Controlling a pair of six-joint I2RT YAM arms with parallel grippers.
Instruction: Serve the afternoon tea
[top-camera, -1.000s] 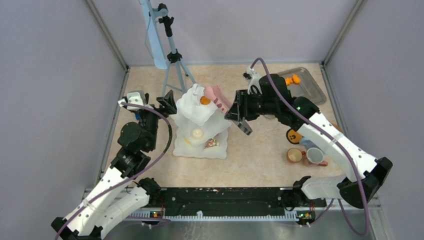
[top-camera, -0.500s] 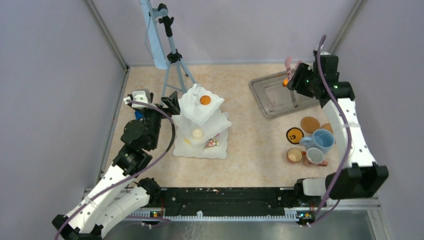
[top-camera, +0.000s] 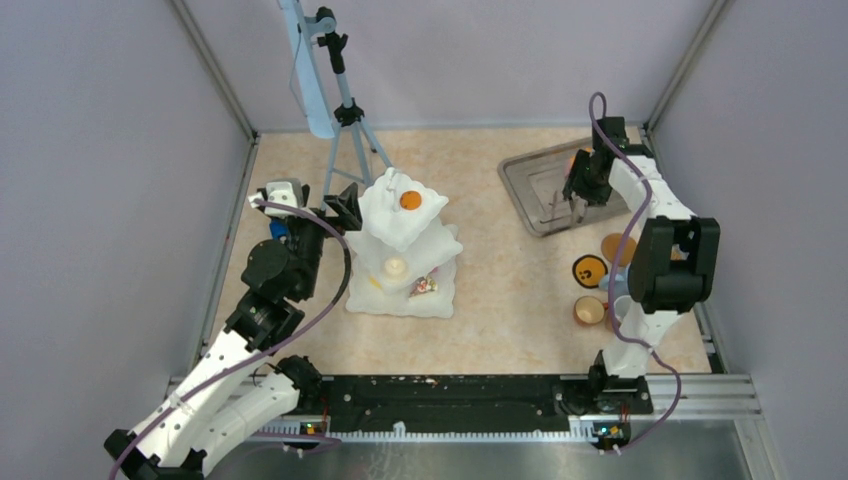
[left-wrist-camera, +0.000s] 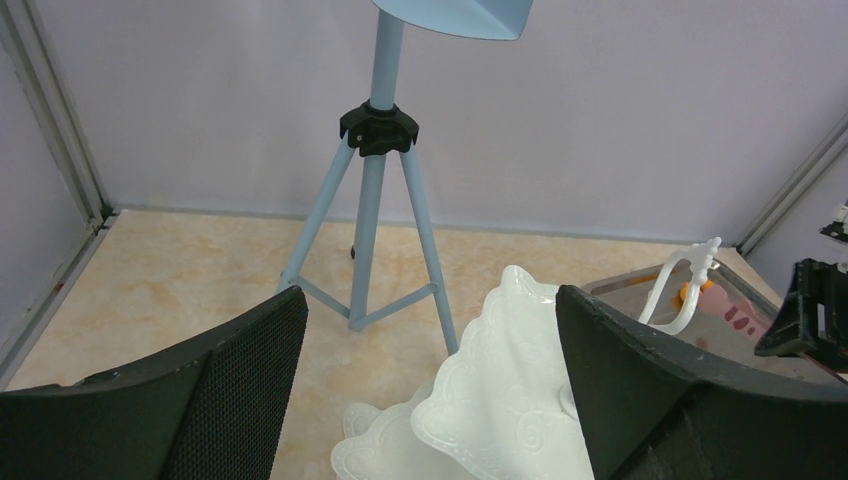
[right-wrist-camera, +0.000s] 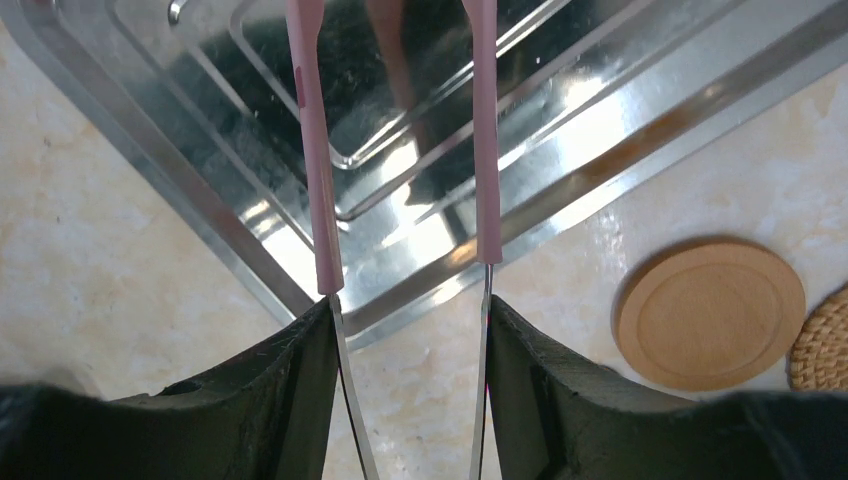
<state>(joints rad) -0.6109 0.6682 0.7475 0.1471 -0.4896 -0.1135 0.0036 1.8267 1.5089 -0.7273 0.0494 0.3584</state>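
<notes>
Fetching another pastry looks like the step in hand. On the beige marbled surface (top-camera: 500, 290), the white tiered scalloped stand (top-camera: 380, 215) sits toward the left edge. The shiny rectangular metal tray (top-camera: 535, 190) lies at the far right corner. The right gripper (right-wrist-camera: 408, 320) hangs over the tray's near rim, clenched on the pink plastic tongs (right-wrist-camera: 312, 150), whose two arms stand apart and point into the tray. The left gripper (left-wrist-camera: 430, 300) sits just beside the stand, released and holding nothing. The small orange-brown handled mug (top-camera: 589, 311) stands near the right edge, not yet served. A round orange toy pastry (top-camera: 410, 200) tops the stand, with a cream toy pastry (top-camera: 396, 267) on a lower tier. A second orange piece (top-camera: 581, 157) lies on the tray, partly hidden by the arm. The next move, I judge, calls for lowering the tong tips around that piece and squeezing gently before lifting.
</notes>
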